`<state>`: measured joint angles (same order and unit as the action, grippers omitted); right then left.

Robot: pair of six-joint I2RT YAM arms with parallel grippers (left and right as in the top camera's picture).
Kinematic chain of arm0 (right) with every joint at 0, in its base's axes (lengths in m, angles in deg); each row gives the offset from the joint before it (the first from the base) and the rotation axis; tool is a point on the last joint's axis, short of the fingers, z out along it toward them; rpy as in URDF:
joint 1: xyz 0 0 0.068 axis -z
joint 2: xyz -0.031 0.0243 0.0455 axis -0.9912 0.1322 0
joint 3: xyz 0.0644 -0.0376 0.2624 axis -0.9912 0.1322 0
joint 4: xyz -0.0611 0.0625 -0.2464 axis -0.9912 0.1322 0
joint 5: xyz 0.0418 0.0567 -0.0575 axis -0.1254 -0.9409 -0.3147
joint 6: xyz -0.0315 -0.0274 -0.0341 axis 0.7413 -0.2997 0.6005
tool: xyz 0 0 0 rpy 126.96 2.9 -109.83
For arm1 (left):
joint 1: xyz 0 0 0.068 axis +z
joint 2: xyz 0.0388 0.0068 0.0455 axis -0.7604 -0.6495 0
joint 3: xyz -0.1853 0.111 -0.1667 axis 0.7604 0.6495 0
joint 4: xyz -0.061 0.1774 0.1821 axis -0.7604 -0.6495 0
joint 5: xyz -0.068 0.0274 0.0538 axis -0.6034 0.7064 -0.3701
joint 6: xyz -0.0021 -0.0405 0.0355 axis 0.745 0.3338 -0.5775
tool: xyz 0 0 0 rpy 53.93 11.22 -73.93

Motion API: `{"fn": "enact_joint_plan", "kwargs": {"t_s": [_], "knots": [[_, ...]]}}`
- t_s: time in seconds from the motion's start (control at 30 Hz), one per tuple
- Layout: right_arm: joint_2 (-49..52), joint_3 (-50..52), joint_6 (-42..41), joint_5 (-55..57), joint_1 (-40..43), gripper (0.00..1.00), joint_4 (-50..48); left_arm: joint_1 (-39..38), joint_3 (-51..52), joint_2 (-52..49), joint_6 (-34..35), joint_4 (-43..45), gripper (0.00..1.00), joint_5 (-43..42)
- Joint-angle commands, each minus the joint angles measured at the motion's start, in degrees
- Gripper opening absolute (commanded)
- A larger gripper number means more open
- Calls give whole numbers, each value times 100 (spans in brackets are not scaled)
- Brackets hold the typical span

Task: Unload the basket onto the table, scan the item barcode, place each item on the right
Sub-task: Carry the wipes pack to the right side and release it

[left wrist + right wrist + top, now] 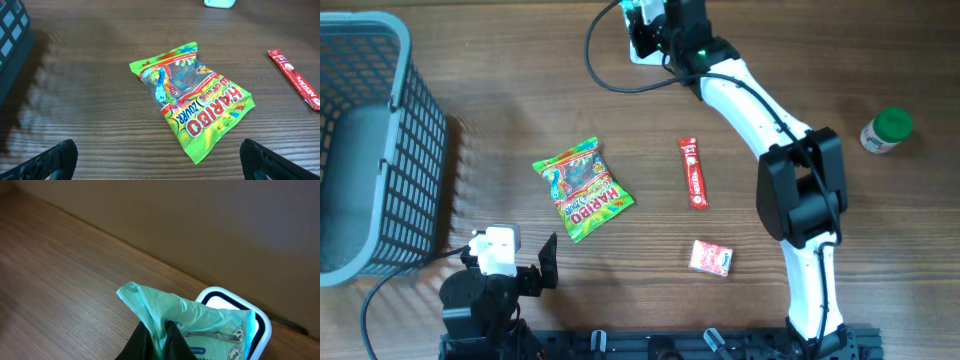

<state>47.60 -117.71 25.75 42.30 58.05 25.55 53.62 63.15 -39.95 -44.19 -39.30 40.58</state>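
Green packet (200,317): mint-green film pouch, pinched at its near edge in your right claw; the rest rises and leans away beyond the fingertips.
Right claw (157,335): pressed together on the packet's crumpled edge.
Scanner (262,325): white-rimmed, window lit, just beyond your right claw and to its right. The packet overlaps the window, but you cannot tell whether it is touching or apart.
Left claw (160,162): spread wide, holding nothing.
Haribo bag (192,97): flat on the table just ahead of your left claw, between the lines of its fingers.
Red stick (295,77): further ahead, off to that claw's right.
Basket (370,150): ahead of your left claw, well to its left.
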Motion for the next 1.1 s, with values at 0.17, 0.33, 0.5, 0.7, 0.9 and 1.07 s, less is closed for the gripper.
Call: {"fn": "enact_joint_plan", "kwargs": {"t_s": [0.17,0.33,0.5,0.7,0.9,1.07], "knots": [[511,-144,-57,426,20,4,387,-26,42,52,-85,13,100,11],[39,-404,-365,1759,22,4,1700,-26,42,52,-83,13,100,11],[-584,-404,-1196,3200,258,4,3018,-26,42,52,-85,13,100,11],[-726,-361,-2107,3563,977,4,4223,-26,42,52,-83,11,100,11],[-706,221,-2090,3595,2006,4,3777,-26,42,52,-83,13,100,13],[-706,1095,-2070,3351,3056,4,2868,-26,42,52,-83,13,100,11]]}}
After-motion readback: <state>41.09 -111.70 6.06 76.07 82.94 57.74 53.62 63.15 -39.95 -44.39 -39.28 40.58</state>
